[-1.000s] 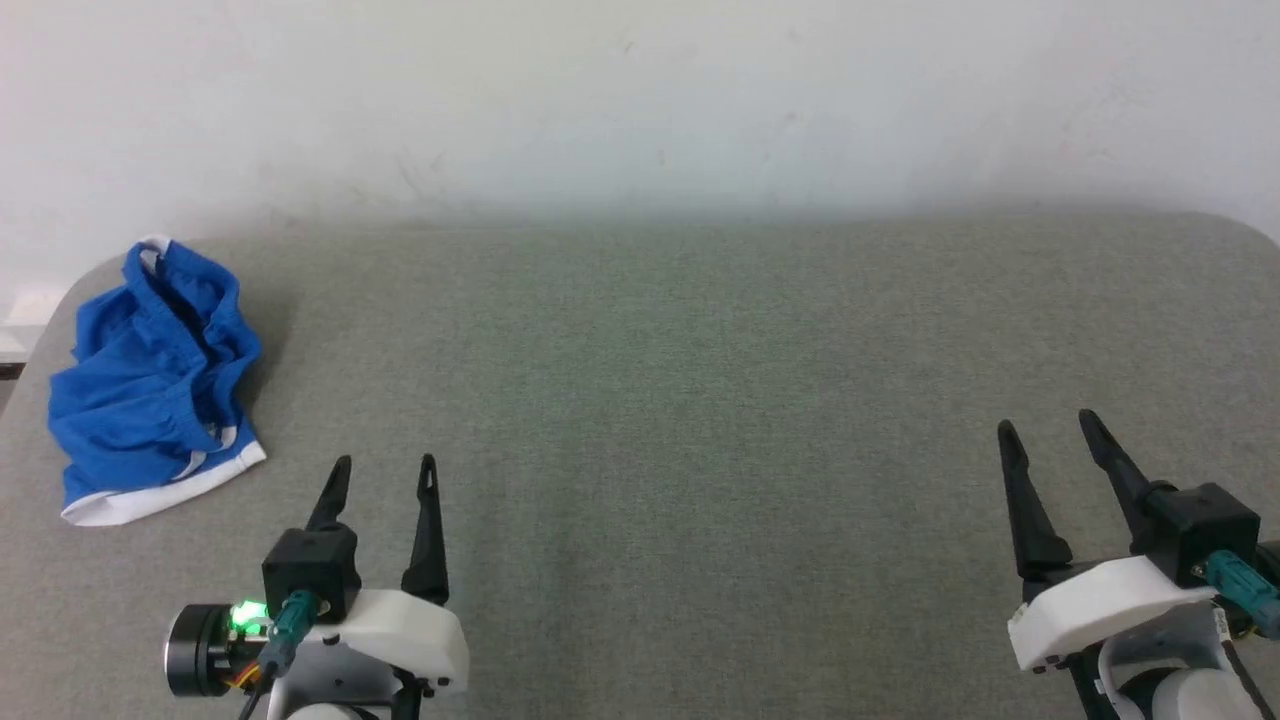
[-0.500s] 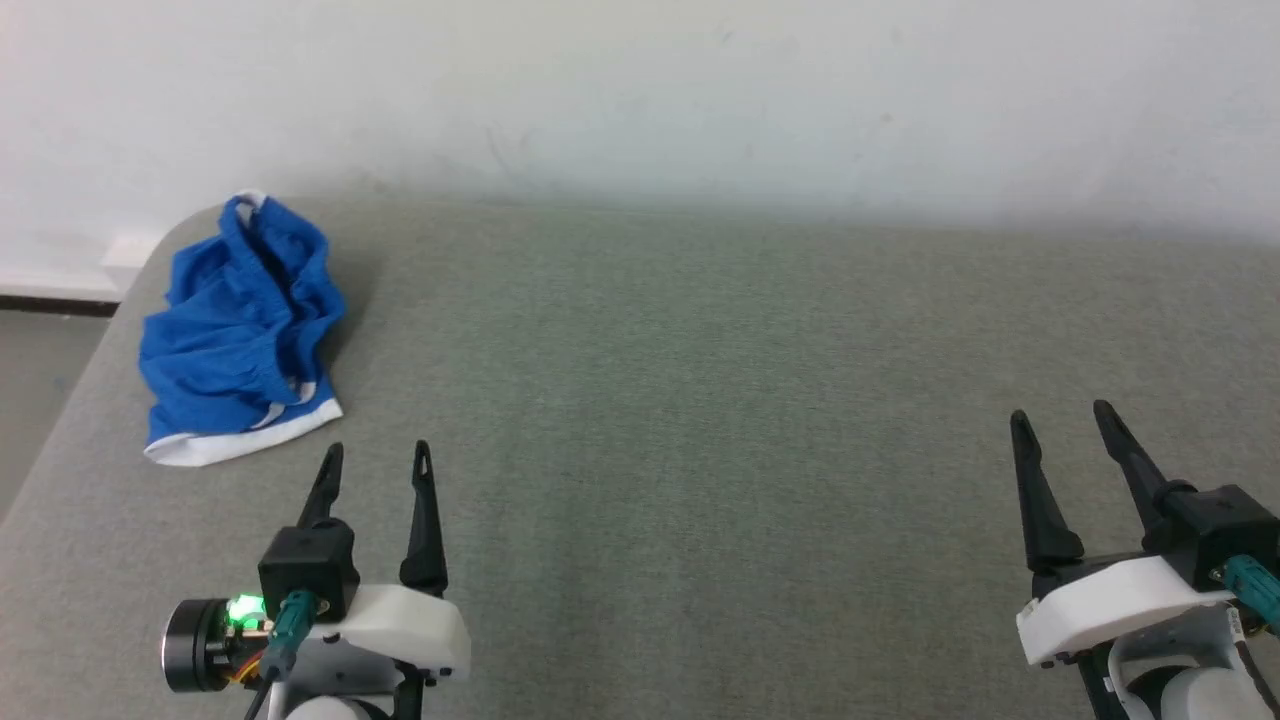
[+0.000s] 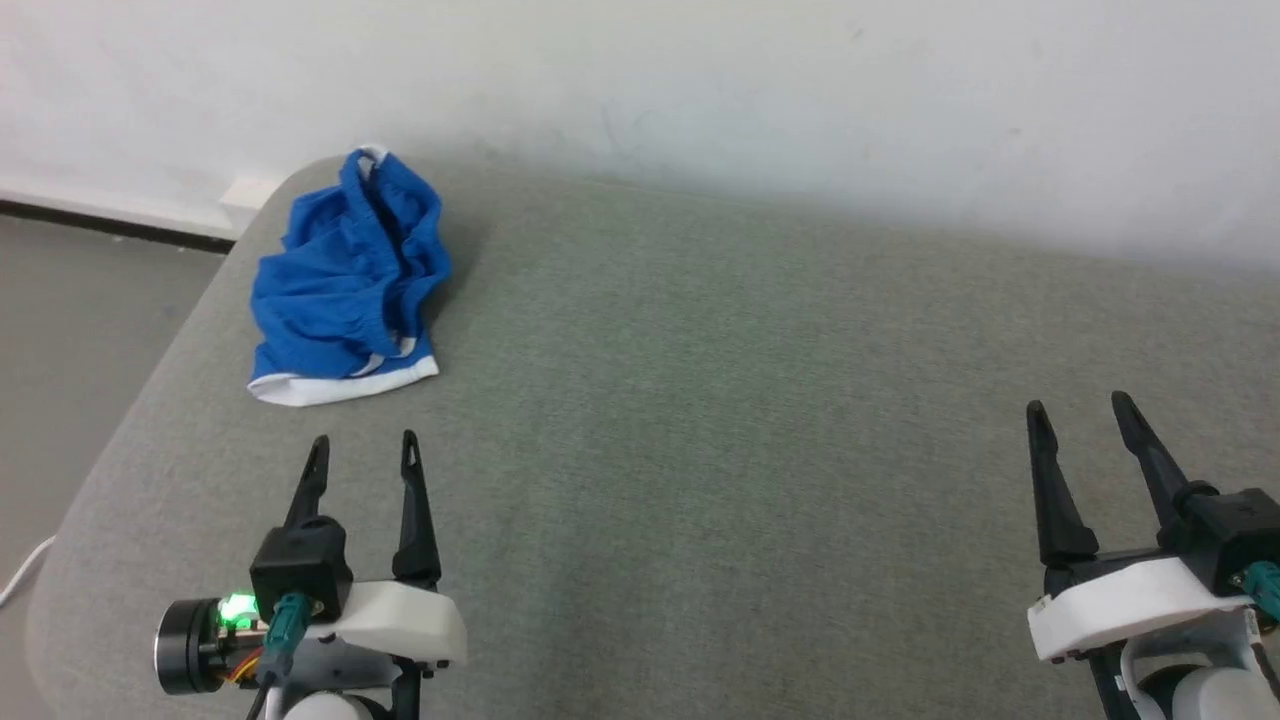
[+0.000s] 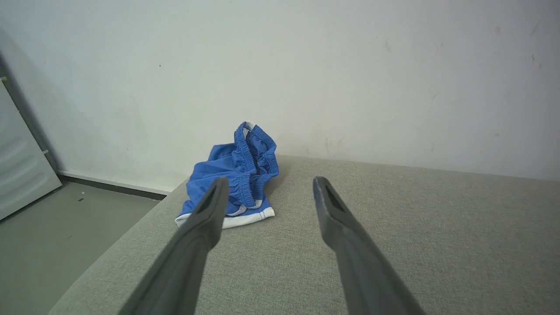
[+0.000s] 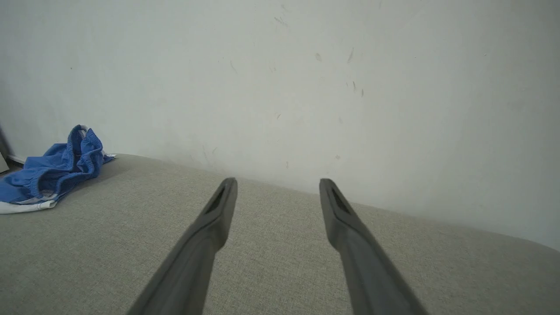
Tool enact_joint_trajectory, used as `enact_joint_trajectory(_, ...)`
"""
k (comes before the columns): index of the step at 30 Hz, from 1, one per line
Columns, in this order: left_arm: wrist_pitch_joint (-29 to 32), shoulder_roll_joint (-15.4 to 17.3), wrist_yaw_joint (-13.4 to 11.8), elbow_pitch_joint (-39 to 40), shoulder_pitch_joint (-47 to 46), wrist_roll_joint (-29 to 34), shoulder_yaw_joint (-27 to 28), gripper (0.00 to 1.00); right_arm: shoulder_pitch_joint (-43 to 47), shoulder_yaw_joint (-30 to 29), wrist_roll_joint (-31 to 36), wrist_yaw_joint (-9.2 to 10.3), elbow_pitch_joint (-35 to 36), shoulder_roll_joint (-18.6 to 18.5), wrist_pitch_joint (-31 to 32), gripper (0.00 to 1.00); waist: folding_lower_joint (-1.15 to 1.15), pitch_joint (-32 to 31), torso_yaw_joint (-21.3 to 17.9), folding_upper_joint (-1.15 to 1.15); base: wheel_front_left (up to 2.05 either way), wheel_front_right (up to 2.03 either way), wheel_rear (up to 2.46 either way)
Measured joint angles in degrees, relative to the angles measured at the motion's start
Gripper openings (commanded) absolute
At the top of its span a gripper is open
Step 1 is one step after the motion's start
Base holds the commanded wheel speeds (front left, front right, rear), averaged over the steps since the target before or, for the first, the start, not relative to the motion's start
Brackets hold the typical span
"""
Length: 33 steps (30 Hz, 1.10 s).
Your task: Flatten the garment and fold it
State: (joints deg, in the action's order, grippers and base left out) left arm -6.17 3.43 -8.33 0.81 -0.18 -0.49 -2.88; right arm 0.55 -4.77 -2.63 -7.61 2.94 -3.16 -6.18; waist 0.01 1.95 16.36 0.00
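The garment [image 3: 345, 280], a crumpled royal-blue pair of shorts with a white trim band along its near edge, lies bunched at the far left corner of the grey fabric surface [image 3: 720, 420]. It also appears ahead in the left wrist view [image 4: 234, 179] and far left in the right wrist view [image 5: 48, 173]. My left gripper [image 3: 363, 452] hovers open just short of the garment's near edge, nothing between its fingers. Far off at the lower right, my right gripper [image 3: 1078, 410] is open and empty too.
A pale wall [image 3: 700, 90] backs the surface. The surface's rounded left edge [image 3: 130, 430] drops to a grey floor [image 3: 80, 320], with a dark baseboard along the wall. A white cable [image 3: 20, 580] lies on the floor at the lower left.
The head camera has swung left, so the garment sits further right and higher in the picture and the floor has come into view. Both grippers stay open and have swung along with the camera.
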Motion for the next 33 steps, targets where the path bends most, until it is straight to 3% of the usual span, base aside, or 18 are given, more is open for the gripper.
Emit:
enact_joint_trajectory(9, -1.0, 0.0, -1.3, 0.0, 0.0, -0.1, 0.3, 1.00, 0.2, -0.4, -0.1, 0.00, 0.7, 0.0, -1.0, 1.00, 0.00, 0.7, 3.4, 0.00, 0.00, 0.00, 0.00)
enact_joint_trajectory(16, -2.0, 0.5, -0.7, -1.1, -3.8, -1.6, 1.9, 1.00, 0.1, -0.7, 0.3, 0.00, 2.0, 0.0, -2.0, 1.00, 0.00, 2.2, 4.7, 0.00, 0.00, 0.00, 0.00)
enact_joint_trajectory(22, -2.7, 3.0, 1.4, -6.6, -13.7, -2.7, 4.7, 1.00, -0.8, -0.5, 2.5, 0.00, 3.5, 0.1, -2.6, 1.00, 0.00, 5.1, 4.9, 0.00, 0.00, 0.00, 0.00)
enact_joint_trajectory(27, -2.4, 7.3, 3.9, -15.4, -22.8, -3.4, 5.5, 1.00, -3.3, -0.6, 4.4, 0.00, 5.2, 0.0, -3.3, 1.00, 0.00, 8.8, 4.4, 0.00, 0.00, 0.00, 0.00)
enact_joint_trajectory(33, 4.2, 12.9, 8.7, -24.1, -35.2, -6.4, 6.4, 1.00, -6.6, -1.2, 5.1, 0.00, 7.5, -1.1, -4.0, 1.00, 0.01, 14.2, 3.1, 0.00, 0.00, 0.00, 0.00)
